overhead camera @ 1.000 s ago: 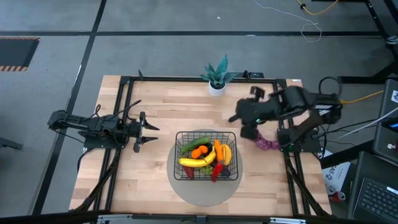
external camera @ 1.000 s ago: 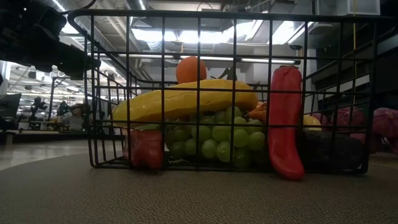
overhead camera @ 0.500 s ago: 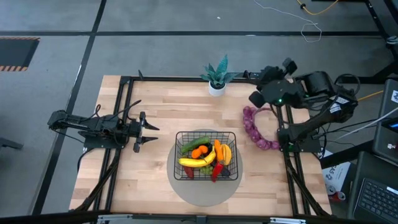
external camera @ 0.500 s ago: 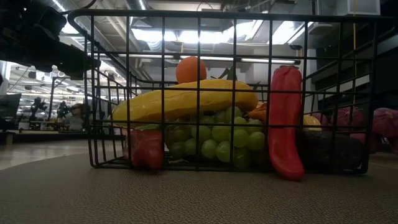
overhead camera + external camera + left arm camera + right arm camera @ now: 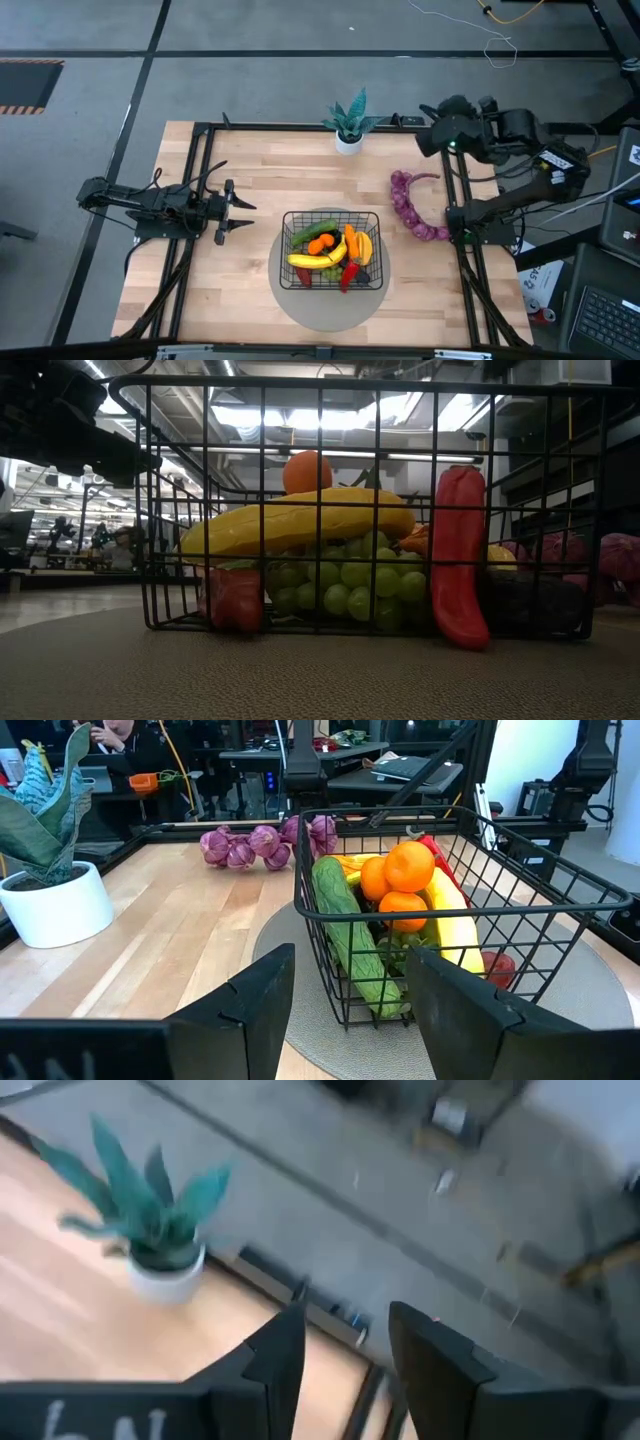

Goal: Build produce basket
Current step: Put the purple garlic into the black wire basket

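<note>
The black wire basket (image 5: 333, 250) stands on a round grey disc (image 5: 300, 305) and holds a banana (image 5: 318, 260), oranges (image 5: 405, 868), cucumber (image 5: 345, 925), green grapes (image 5: 345, 585) and a red pepper (image 5: 458, 555). A long purple lumpy string (image 5: 412, 203) lies on the table right of the basket, touched by no gripper. My left gripper (image 5: 240, 212) is open and empty, left of the basket. My right gripper (image 5: 425, 140) is open and empty, raised at the table's far right corner.
A green potted plant in a white pot (image 5: 349, 125) stands at the table's far edge. Black frame rails (image 5: 190, 200) run along the table's sides. Bare wood lies between the left gripper and the basket (image 5: 260, 190).
My right gripper has risen from the purple string and drawn back toward the table's far right corner, tipping upward. The string, covered by the arm a second ago, now lies curved on the table right of the basket.
</note>
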Controlling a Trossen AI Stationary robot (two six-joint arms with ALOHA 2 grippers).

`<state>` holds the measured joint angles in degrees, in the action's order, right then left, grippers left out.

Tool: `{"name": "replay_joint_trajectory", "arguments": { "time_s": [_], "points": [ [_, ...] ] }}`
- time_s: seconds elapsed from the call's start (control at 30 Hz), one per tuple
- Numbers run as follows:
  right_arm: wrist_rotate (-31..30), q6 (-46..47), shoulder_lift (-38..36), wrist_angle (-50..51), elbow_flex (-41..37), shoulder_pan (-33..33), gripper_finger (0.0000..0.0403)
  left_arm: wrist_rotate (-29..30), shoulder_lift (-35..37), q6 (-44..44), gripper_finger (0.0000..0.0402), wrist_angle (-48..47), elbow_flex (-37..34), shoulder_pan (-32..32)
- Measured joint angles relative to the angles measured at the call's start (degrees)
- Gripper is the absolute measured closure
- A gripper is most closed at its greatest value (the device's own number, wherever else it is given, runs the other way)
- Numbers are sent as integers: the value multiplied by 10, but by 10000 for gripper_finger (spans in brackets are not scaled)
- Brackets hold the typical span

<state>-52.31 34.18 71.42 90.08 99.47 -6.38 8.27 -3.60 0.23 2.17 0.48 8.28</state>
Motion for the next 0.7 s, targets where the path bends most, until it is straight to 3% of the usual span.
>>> {"name": "replay_joint_trajectory", "arguments": {
  "time_s": [0.23,0.53,0.7],
  "points": [
    [161,126,-49,-34,-201,-10,255,0,0,0,214,0,0,0],
    [186,131,-47,-200,-405,-14,255,0,0,0,214,0,0,0],
    [278,183,-47,-264,-467,-46,255,0,0,0,214,0,0,0]
  ]
}}
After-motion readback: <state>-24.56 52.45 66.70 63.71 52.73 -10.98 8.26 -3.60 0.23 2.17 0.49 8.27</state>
